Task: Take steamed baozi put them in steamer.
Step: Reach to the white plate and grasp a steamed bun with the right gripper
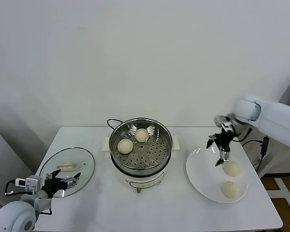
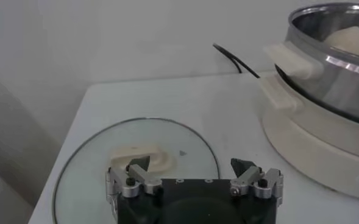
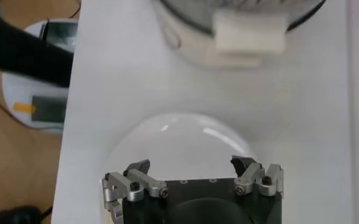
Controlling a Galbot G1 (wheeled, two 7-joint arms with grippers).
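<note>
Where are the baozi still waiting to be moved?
In the head view, two baozi lie on the white plate, right of the steamer, just below the open right hand.

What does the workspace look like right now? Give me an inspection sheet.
Surface: white table, clean where bare.
Job's things: steamer at centre with two baozi on its perforated tray; two more baozi on the plate to its right.
Clutter: glass lid lying flat at the left.
Grippers: left claw open, well above the lid's near edge, holding nothing; right claw open, pointing down over the plate's far side, beside the nearer-to-steamer baozi, empty.
Cables: black cord behind the steamer; black cable hanging off the right arm.
Surroundings: plain white wall; wooden floor at the right.
</note>
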